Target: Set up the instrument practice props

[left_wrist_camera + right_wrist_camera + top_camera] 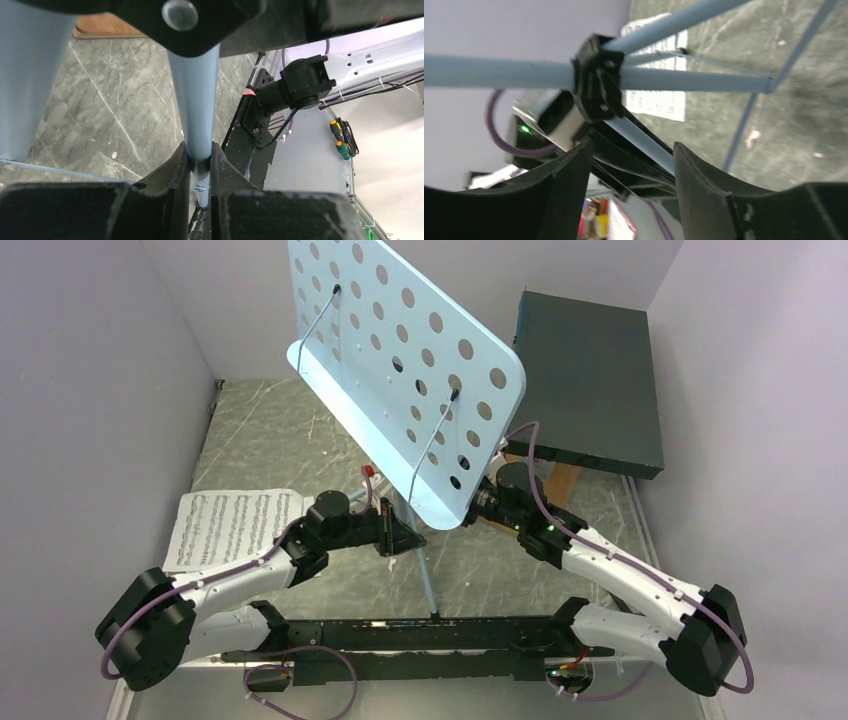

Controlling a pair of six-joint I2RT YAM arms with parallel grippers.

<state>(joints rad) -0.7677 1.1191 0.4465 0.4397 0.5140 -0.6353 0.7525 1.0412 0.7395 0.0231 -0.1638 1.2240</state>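
Note:
The light blue perforated music stand (pixel 400 330) stands tilted mid-table, its desk high in the top view. My left gripper (pixel 405 538) is shut on one of its light blue tubes (pixel 196 100) low down, below the desk; the tube runs between the two pads (pixel 200 152). My right gripper (pixel 631 172) is open, its jaws wide apart just short of the stand's black leg hub (pixel 596 80), holding nothing. In the top view its tip (pixel 480 505) is partly hidden behind the desk. A white sheet-music page (pixel 235 527) lies flat at the left. The metronome is out of view.
A big dark box (pixel 590 370) on a wooden board (pixel 562 483) sits at the back right. A small red-tipped thing (pixel 370 472) lies behind my left wrist. Thin stand legs (pixel 428 580) spread over the grey marbled tabletop (pixel 260 430). Walls close in on both sides.

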